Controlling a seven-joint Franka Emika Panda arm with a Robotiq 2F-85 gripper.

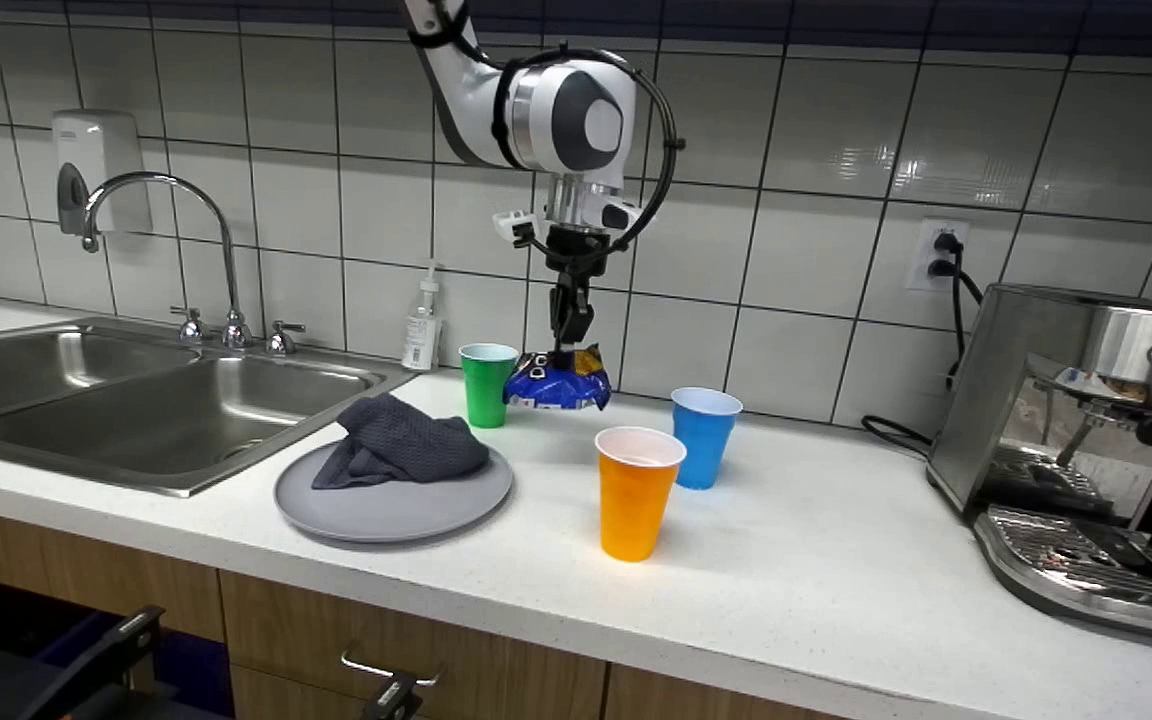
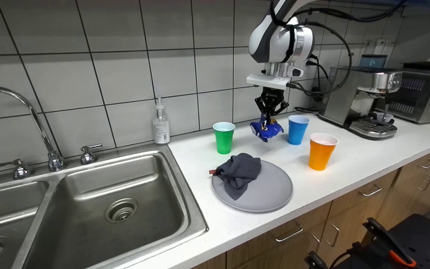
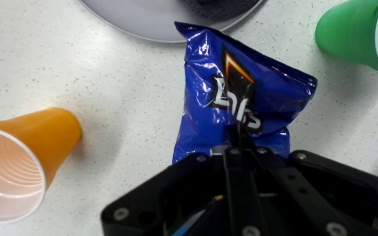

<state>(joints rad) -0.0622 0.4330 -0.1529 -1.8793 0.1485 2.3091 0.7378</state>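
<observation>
A shiny blue snack bag [image 3: 205, 85] with white lettering is pinched near its middle by my gripper [image 3: 240, 134], whose fingers are shut on it. In an exterior view the bag [image 1: 556, 388] appears to hang just above the white counter, with the gripper [image 1: 562, 358] pointing straight down. Around it stand three upright cups: green [image 2: 224, 140], blue [image 2: 297, 130] and orange [image 2: 320, 153]. On the sink side, a grey plate [image 2: 271, 194] carries a crumpled dark cloth [image 2: 239, 172]. A small red tip [image 2: 212, 172] pokes out beside the cloth. The bag's underside is hidden from the wrist camera.
A double steel sink [image 1: 186, 400] with a curved faucet [image 1: 226, 250] lies at one end of the counter. By the tiled wall stands a soap bottle [image 1: 423, 330]. Toward the opposite end are a coffee machine [image 1: 1096, 420] and a toaster oven [image 2: 424, 93].
</observation>
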